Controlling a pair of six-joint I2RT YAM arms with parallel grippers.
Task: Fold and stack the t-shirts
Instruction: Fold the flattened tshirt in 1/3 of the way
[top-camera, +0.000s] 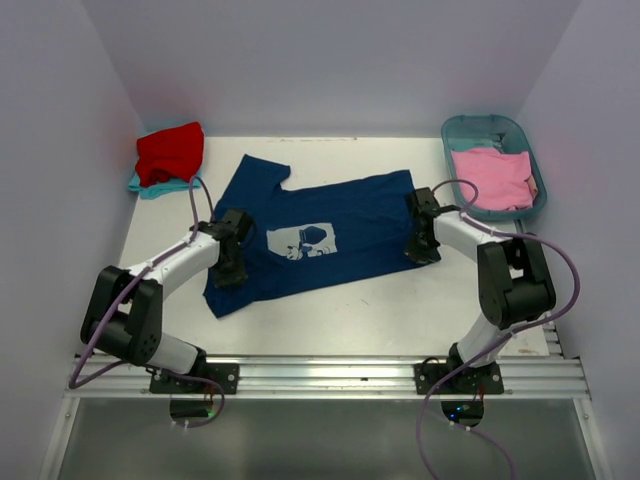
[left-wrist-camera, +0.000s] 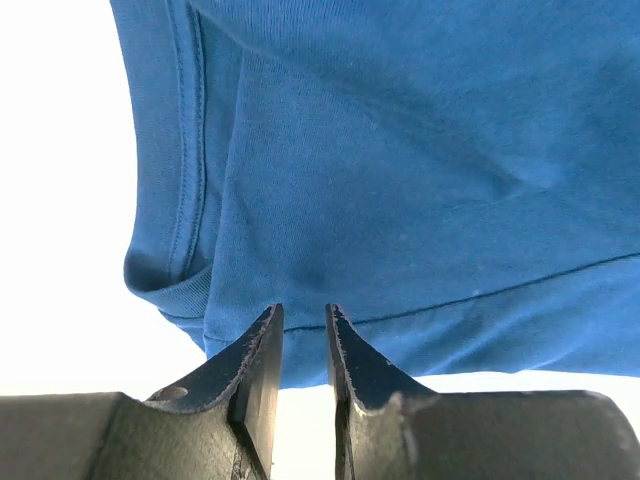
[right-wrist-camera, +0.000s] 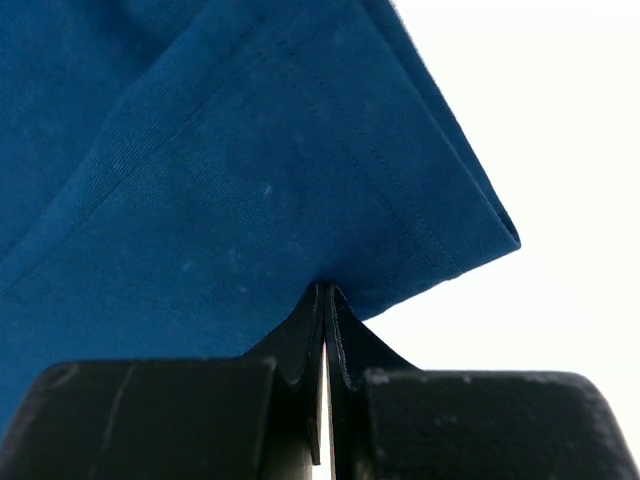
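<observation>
Pinching navy t-shirt (right-wrist-camera: 200, 150) hem: right gripper (right-wrist-camera: 325, 292); left gripper (left-wrist-camera: 303, 318) ajar; pale print (top-camera: 301, 241) illegible.

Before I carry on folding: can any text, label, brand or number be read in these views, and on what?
No readable text in any view.
Print on the navy t-shirt: a pale patch with a dark figure, no letters legible.
Red t-shirt, pink t-shirt, tub: no markings visible.

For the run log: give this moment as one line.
stage: navy blue cloth t-shirt spread flat | left tool: jaws apart at its edge | right tool: shut on its corner
</observation>
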